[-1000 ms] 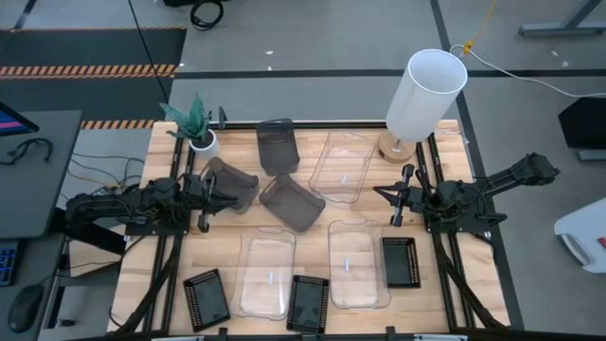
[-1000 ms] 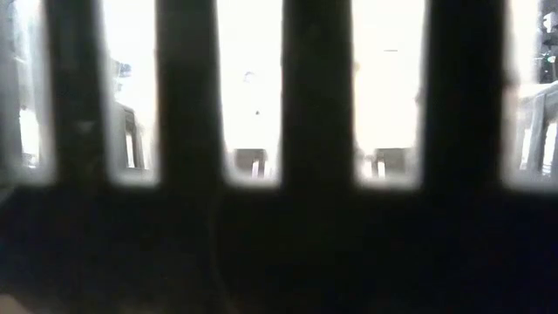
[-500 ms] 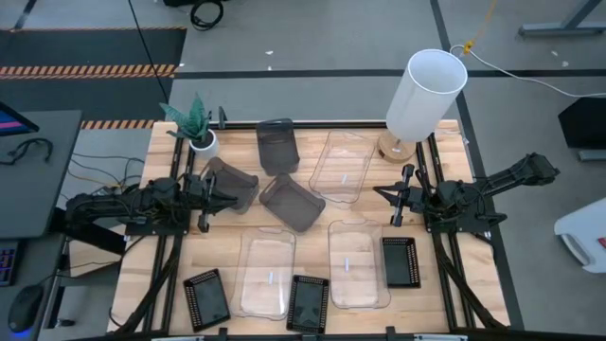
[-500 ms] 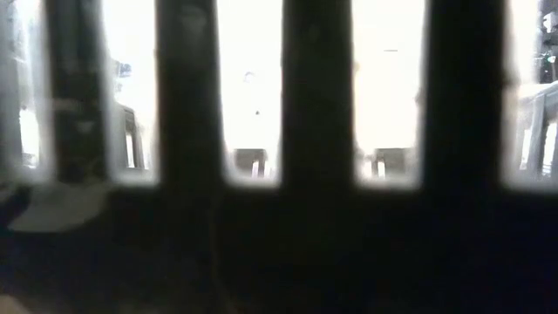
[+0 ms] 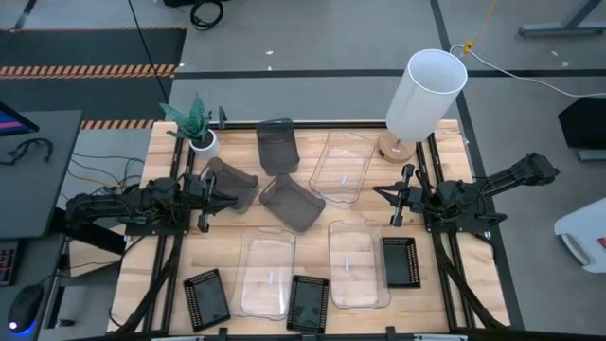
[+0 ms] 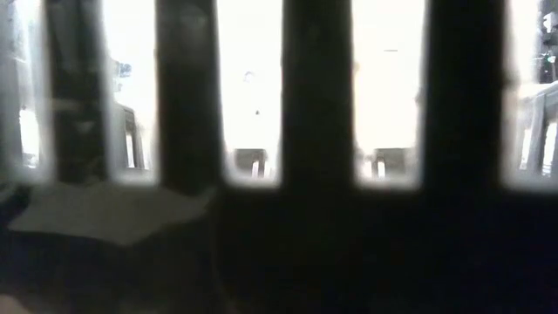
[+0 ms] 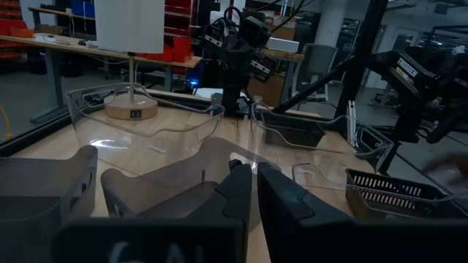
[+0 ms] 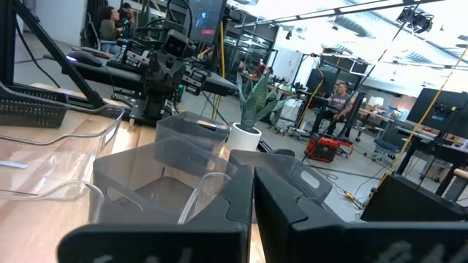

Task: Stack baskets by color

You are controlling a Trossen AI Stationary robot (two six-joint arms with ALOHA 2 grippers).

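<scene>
Three smoky grey baskets [image 5: 276, 144] [image 5: 292, 202] [image 5: 230, 183] rest on their bases at the table's middle and far left. Three clear baskets [image 5: 343, 166] [image 5: 267, 273] [image 5: 358, 262] lie around them. Three flat black perforated baskets [image 5: 206, 298] [image 5: 308, 301] [image 5: 401, 261] sit toward the near edge. My left gripper [image 5: 227, 195] [image 7: 255, 179] points level over the left grey basket [image 7: 168, 183], shut and holding nothing. My right gripper [image 5: 386, 197] [image 8: 253, 186] waits at the right, shut and holding nothing. It faces a grey basket [image 8: 168, 175].
A tall white cylinder [image 5: 426, 95] stands at the far right on a wooden foot. A small potted plant [image 5: 197, 128] stands at the far left. Dark bars [image 6: 314, 96] right before the lens block the low view. People [image 8: 340, 98] sit in the room beyond the table.
Both arms and all baskets have kept still. In the low view a pale patch has spread at the lower left behind the dark bars; what it is I cannot tell.
</scene>
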